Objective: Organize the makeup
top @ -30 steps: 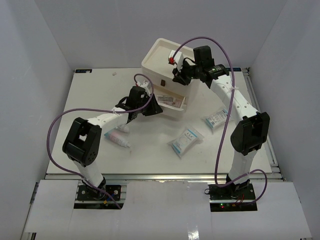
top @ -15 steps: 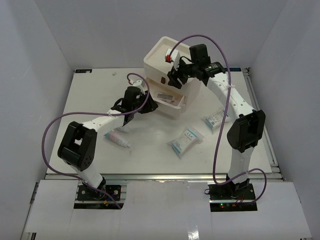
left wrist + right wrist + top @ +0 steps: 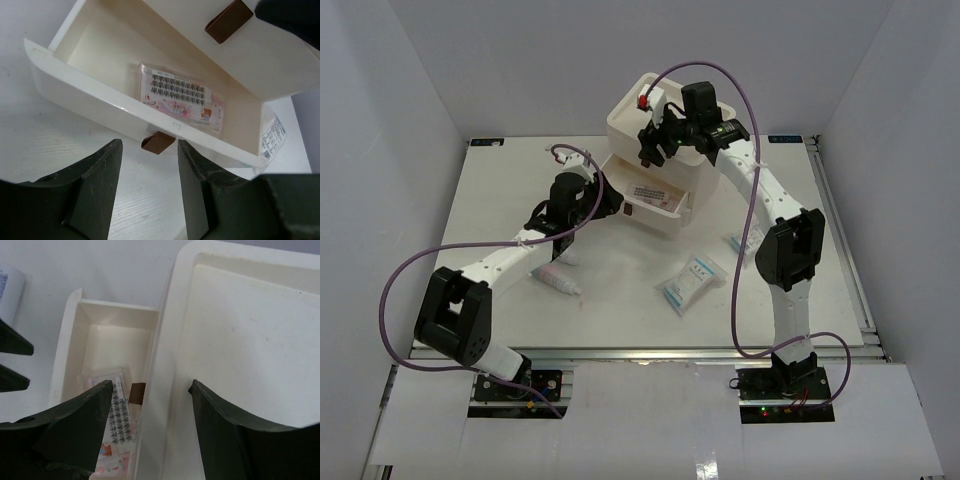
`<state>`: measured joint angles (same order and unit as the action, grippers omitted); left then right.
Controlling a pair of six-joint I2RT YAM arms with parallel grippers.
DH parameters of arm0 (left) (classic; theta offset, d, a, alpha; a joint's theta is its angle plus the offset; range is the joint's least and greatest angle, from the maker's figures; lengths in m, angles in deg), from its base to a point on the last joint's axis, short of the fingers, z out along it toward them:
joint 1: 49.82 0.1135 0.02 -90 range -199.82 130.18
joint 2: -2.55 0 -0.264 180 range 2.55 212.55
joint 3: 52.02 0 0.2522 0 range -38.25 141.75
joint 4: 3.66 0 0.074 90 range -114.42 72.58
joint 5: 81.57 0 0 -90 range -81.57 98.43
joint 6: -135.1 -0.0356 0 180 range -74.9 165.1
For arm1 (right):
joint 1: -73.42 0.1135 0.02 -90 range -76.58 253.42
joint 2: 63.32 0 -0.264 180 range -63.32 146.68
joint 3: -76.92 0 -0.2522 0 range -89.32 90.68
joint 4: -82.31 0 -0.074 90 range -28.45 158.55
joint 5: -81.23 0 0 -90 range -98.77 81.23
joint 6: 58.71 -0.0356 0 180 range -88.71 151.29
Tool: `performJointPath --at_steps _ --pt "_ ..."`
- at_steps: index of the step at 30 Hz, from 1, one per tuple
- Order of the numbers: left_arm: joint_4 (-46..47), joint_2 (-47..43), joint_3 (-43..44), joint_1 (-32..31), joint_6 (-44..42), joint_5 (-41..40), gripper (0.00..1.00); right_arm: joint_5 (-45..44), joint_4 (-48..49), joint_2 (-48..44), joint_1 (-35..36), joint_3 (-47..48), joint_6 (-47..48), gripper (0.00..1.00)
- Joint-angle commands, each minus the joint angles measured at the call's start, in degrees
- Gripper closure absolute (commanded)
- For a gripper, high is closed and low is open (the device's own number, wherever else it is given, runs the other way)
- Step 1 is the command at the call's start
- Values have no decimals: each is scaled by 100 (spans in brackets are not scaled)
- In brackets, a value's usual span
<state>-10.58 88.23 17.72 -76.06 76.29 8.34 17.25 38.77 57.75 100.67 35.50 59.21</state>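
Left wrist view puts the left gripper low in front of the open drawer. Its jaws are spread wide with the brown pull tab just between them, and they grip nothing. Inside the drawer a pink lash packet lies flat on the floor. The box stands at the middle of the far edge of the table.

If the fingers close on the tab and pull, I judge the drawer could slide right out of the light box. It could also drag the whole box toward the near edge and tip the packet out. The right gripper hangs over the box's top, also wide and empty, straddling the rim above the drawer. A drop there could catch that rim and rock the box.

The left arm reaches long and low from the near left corner. The right arm stands tall, elbow high, wrist bent down.

Unsorted makeup lies loose on the table:
- a white-and-pink tube toward the left edge
- a blue-and-white packet near the middle
- a second blue-and-white packet toward the right edge, partly behind the right arm
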Motion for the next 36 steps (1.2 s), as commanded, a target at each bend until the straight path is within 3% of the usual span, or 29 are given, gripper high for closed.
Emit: performJointPath --at_steps 1,7,12,27,36 --pt "120 -626 -366 14 -99 -157 40 -290 307 285 67 257 -295 44" --pt "249 -848 -787 14 35 0 40 -68 227 446 120 333 -235 76" --pt "445 -936 -1148 14 71 215 41 566 -43 216 122 220 -30 85" --pt "714 -526 -1081 14 -131 289 42 1510 -498 -871 115 -765 150 89" --pt "990 -349 -1022 14 -132 268 44 1599 -639 -1077 124 -972 245 89"
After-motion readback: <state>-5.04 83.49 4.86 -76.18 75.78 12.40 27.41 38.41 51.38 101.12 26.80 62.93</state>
